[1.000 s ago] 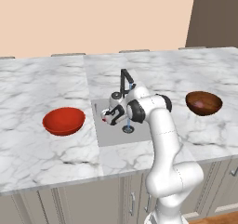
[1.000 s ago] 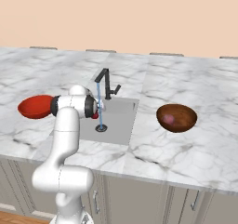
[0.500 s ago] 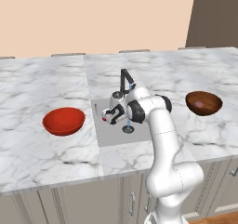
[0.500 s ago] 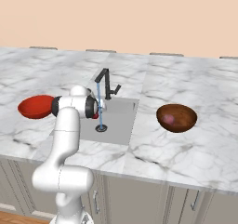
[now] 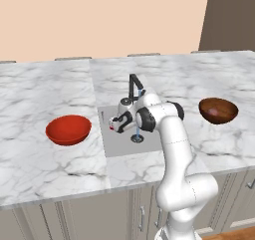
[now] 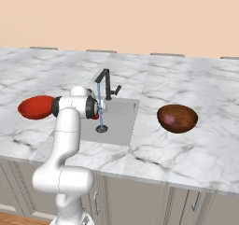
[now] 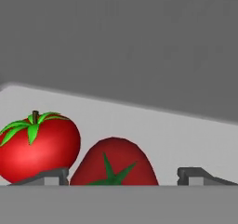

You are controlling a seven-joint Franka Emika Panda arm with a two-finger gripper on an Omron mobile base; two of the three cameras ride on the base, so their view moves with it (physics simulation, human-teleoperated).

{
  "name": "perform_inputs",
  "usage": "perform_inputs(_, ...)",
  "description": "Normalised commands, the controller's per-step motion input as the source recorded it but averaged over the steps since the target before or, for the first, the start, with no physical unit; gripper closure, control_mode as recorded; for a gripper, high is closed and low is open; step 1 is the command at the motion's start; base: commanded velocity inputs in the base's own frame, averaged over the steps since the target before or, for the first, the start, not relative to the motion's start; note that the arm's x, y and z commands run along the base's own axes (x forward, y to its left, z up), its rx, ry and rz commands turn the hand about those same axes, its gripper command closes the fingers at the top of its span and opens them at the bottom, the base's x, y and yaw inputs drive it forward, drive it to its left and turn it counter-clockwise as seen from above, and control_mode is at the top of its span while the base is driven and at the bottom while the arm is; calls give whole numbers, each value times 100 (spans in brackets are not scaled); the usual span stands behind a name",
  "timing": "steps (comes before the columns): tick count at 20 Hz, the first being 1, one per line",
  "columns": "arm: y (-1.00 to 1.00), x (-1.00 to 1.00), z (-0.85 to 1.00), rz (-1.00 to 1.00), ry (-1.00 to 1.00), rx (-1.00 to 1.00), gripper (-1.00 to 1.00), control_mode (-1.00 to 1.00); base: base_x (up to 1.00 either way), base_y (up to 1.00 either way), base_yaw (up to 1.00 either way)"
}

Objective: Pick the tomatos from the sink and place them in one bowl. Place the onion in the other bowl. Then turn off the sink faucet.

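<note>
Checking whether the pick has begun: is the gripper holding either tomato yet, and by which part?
Nothing is held yet. The gripper is open, its jaws straddling the darker tomato in the sink; the brighter tomato sits beside it.

Two tomatoes: the darker tomato [image 7: 114,161] sits right between the gripper's [image 7: 124,174] fingertips, and the brighter tomato [image 7: 38,145] with the green top is just beside it, off the one fingertip. Two bowls: the red-orange bowl [image 5: 68,129] lies out to one side of the gripper, the dark brown bowl [image 6: 177,118] well off on the other. One onion [image 6: 170,119], pinkish-purple, inside that brown bowl. One faucet [image 5: 134,87], black, just behind the gripper. One sink [image 6: 122,117], around it all.
</note>
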Motion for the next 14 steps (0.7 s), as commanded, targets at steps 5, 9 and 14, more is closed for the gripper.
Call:
perform_inputs(5, 2, -4, -38, 0, 5, 0, -100, -100, 0, 0, 0)
perform_inputs(9, 0, -2, -50, 0, 7, 0, -100, -100, 0, 0, 0)
perform_inputs(14, 0, -35, -47, 0, 1, 0, -100, -100, 0, 0, 0)
